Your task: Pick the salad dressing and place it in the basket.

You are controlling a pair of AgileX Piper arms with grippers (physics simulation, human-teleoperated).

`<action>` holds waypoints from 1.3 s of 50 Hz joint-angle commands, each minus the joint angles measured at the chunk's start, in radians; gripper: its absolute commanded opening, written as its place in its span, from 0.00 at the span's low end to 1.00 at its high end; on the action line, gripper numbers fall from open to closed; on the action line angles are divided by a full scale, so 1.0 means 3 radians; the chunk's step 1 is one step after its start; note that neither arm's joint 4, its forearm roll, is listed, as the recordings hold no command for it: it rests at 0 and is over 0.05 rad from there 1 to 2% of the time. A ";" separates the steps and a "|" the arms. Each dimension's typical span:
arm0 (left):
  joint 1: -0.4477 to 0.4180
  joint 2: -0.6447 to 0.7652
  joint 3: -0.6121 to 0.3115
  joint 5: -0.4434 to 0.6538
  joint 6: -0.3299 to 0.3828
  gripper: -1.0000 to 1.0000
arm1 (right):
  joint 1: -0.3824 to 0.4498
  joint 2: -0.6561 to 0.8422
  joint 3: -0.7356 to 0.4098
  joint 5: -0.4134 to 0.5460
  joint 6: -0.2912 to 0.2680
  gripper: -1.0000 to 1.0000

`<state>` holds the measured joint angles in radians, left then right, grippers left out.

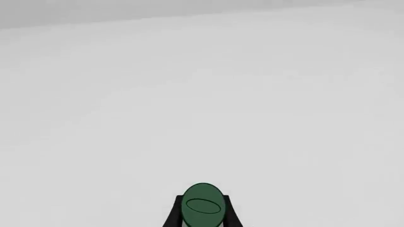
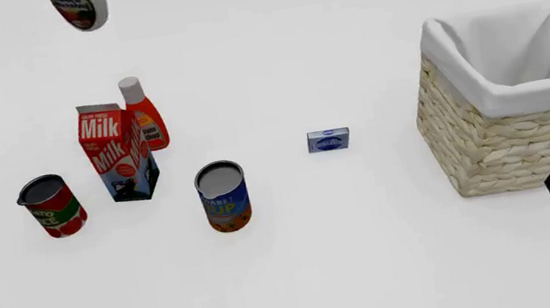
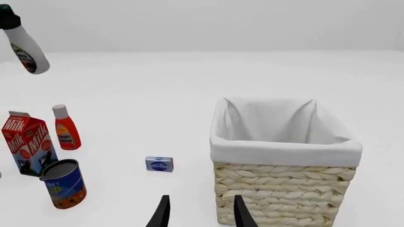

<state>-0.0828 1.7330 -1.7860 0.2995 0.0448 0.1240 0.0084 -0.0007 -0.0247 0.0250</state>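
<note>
The salad dressing [image 2: 79,7] is up in the air, well above the table [image 2: 305,280], over the far left side; in the front view only its lower body with the oval label shows, at the top edge; the right wrist view shows it tilted, dark green cap uppermost. It is well apart from the basket [image 2: 503,144], which stands on the right side.

The left gripper [image 1: 203,213] has the bottle by the cap end: in the left wrist view the green cap sits between the two dark fingers [image 1: 173,215], closed in against its sides; so it holds the bottle at the neck/cap, body hanging below. The right gripper [image 3: 200,213] hangs low in front of the basket, fingers apart, nothing between them.

Handling, as I judge it: the bottle is stiff plastic, smooth and probably a bit slippery; tall w/ most weight below the grip, so it can swing or turn in the fingers; that may explain the tilt. A hold at the narrow neck is good because the cap's edge stops it from sliding out; the wide body would be harder to span. The basket opening is wide and cloth-lined, so a low release should be gentle enough.

On the left side stand a milk carton [image 2: 118,151], an orange-red bottle [image 2: 145,114] and two cans [image 2: 223,196]; a small blue box [image 2: 328,139] lies near the middle.
</note>
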 commanded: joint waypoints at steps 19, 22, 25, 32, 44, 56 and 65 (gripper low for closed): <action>-0.1422 -0.0266 0.0447 -0.0212 0.0186 0.00 | 0.0008 -0.0025 0.0002 -0.0001 -0.0007 1.00; -0.1501 -0.0261 0.0477 -0.0238 0.0190 0.00 | 0.0009 -0.0025 0.0002 0.0004 -0.0005 1.00; -0.1632 -0.0267 0.0521 -0.0281 0.0127 0.00 | 0.0023 -0.0025 0.0002 0.0001 -0.0009 1.00; -0.1852 -0.0222 0.0600 -0.0350 0.0116 0.00 | 0.0041 -0.0023 0.0001 -0.0002 -0.0015 1.00; -0.2212 -0.0194 0.0790 -0.0477 0.0018 0.00 | 0.0033 -0.0022 0.0001 0.0009 -0.0018 1.00; -0.2540 -0.0141 0.1023 -0.0602 -0.0069 0.00 | 0.0022 -0.0024 0.0001 0.0022 -0.0021 1.00; -0.2579 -0.0105 0.1092 -0.0651 -0.0033 0.00 | 0.0020 -0.0025 0.0000 0.0024 -0.0045 1.00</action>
<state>-0.8187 1.6977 -1.4832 0.1270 0.0228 0.1307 0.0012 -0.0005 -0.0191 0.0169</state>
